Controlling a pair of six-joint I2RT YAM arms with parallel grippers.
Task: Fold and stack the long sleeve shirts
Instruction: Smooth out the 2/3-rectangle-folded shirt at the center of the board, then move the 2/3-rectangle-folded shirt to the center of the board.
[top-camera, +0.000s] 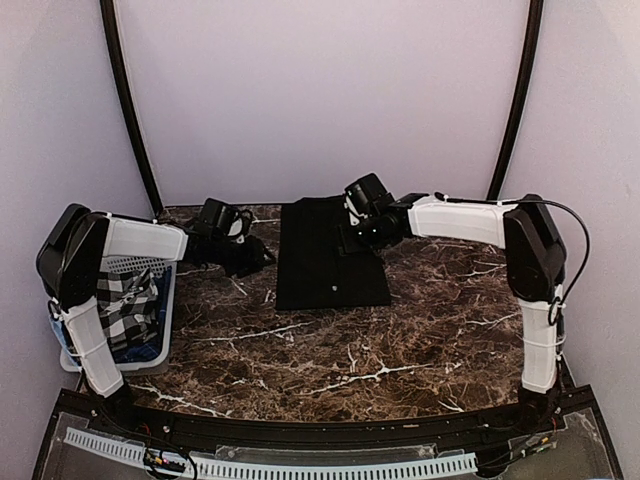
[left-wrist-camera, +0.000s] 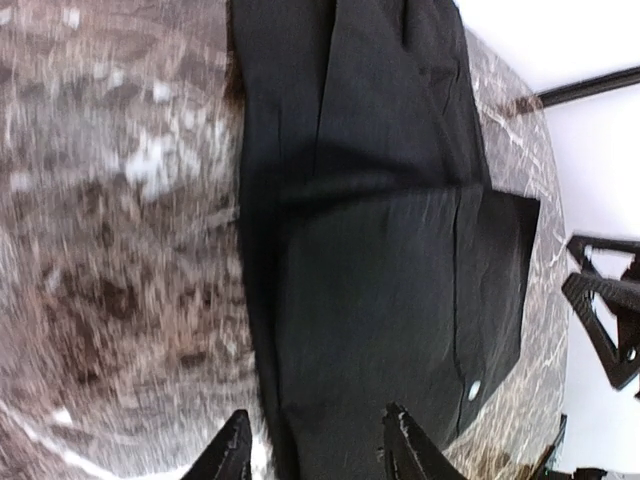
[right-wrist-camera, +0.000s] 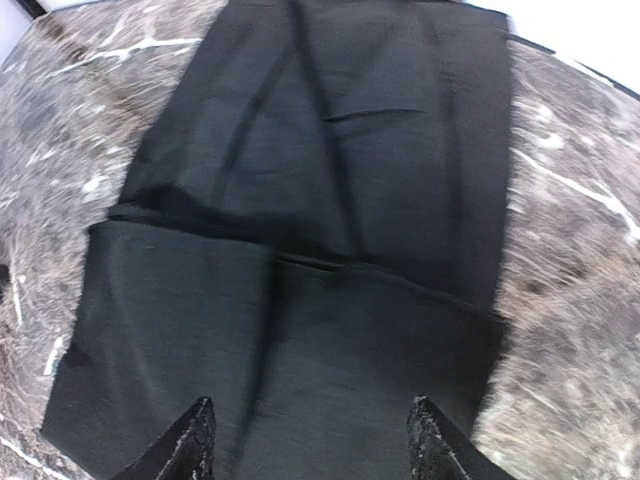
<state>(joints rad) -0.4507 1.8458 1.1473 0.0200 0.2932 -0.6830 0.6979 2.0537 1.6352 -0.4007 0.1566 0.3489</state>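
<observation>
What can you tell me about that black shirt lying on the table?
The black shirt is plain, matte, soft-looking cloth, folded into a neat rectangle, with a crosswise edge where one layer overlaps another. A small pale button shows near one edge. It lies flat on the brown marble table, toward the far middle. The left hand is at its left edge and the right hand over its far right part, both open and gripping nothing; whether they brush the cloth is unclear.

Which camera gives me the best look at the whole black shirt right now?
Top external: the black shirt shows nearly whole, a folded rectangle on the table. The wrist views each crop it, showing folds close up.
</observation>
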